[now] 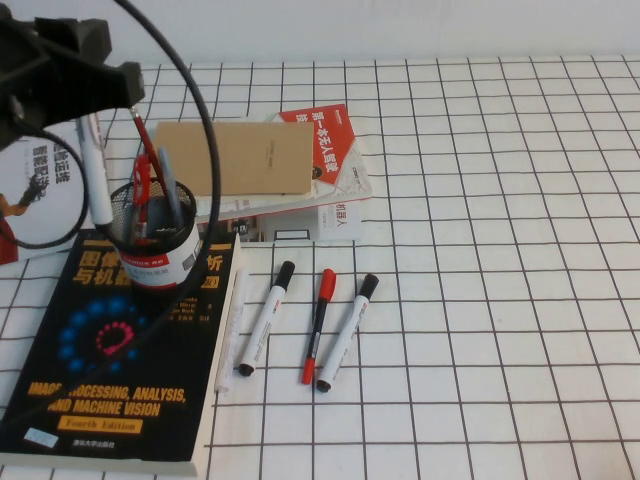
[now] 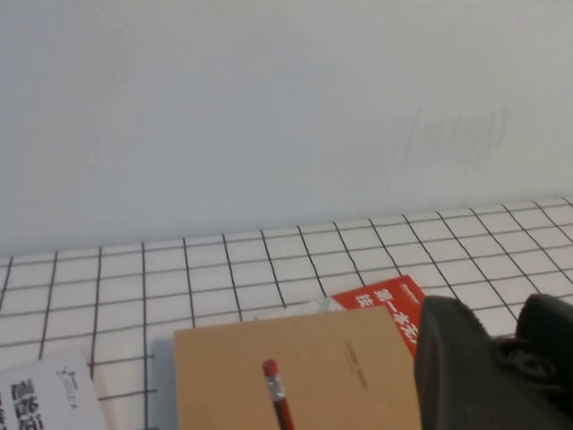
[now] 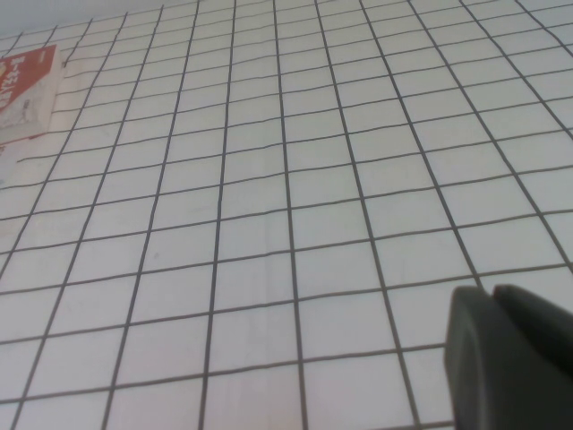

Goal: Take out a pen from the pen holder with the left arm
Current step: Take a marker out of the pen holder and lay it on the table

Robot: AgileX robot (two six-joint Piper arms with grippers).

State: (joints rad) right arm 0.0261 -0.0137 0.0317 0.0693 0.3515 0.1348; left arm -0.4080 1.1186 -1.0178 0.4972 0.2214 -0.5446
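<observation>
A black mesh pen holder (image 1: 152, 245) stands on a dark book (image 1: 110, 370) at the left, with a red pen (image 1: 146, 160) and grey pens (image 1: 170, 185) sticking out of it. My left gripper (image 1: 88, 105) hangs above and to the left of the holder. It is shut on a white marker (image 1: 95, 165), whose black lower end is level with the holder's left rim. The left wrist view shows the dark fingers (image 2: 466, 367) close together and the red pen's tip (image 2: 271, 368). My right gripper (image 3: 491, 292) is shut with nothing in it, over bare grid table.
Two black-capped markers (image 1: 268, 315) (image 1: 348, 330), a red pen (image 1: 318, 325) and a white pen (image 1: 232, 330) lie on the table right of the book. A brown notebook (image 1: 240, 158) lies on stacked books (image 1: 335, 150) behind the holder. A black cable (image 1: 205, 150) arcs over the holder.
</observation>
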